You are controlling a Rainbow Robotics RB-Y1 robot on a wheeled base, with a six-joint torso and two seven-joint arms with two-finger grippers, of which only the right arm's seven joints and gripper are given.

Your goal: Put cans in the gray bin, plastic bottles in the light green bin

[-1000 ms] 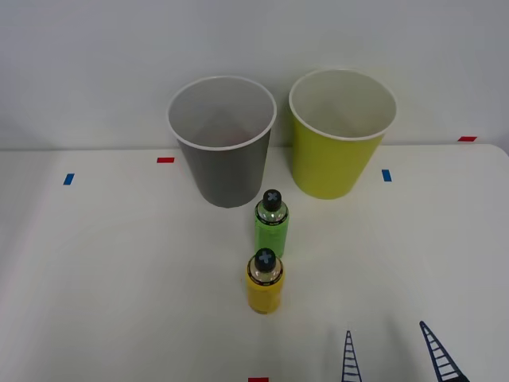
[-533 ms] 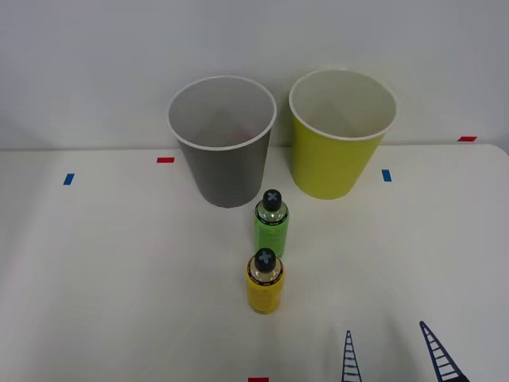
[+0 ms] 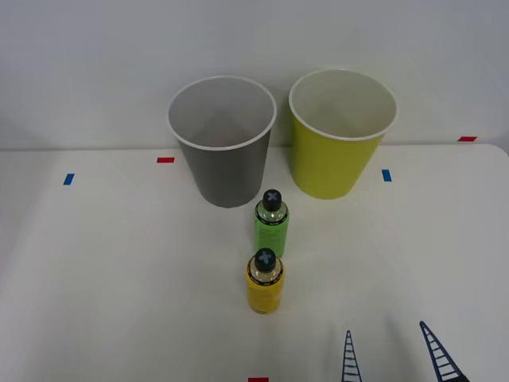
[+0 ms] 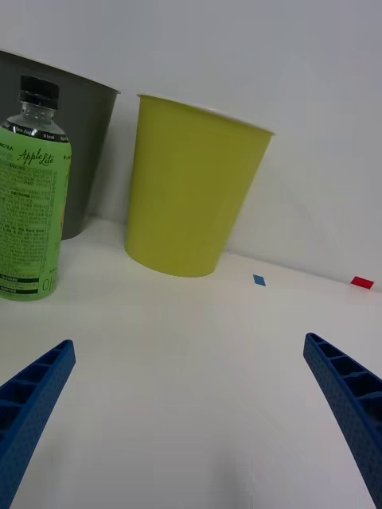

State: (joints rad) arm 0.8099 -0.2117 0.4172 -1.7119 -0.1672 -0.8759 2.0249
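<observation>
Two plastic bottles with black caps stand upright mid-table: the green-labelled bottle (image 3: 271, 224) (image 4: 30, 192) is farther back, the yellow-labelled bottle (image 3: 264, 282) is nearer me. Behind them stand the gray bin (image 3: 223, 140) (image 4: 86, 151) at the left and the light green bin (image 3: 339, 132) (image 4: 194, 191) at the right, both upright. My right gripper (image 3: 396, 354) (image 4: 191, 417) is open low over the table's near right part, to the right of the yellow-labelled bottle, with nothing between its blue fingers. No cans are in view.
The white table (image 3: 119, 278) carries small red tape marks (image 3: 165, 160) and blue tape marks (image 3: 386, 175). A plain white wall rises right behind the bins. Open tabletop lies between my gripper and the bins.
</observation>
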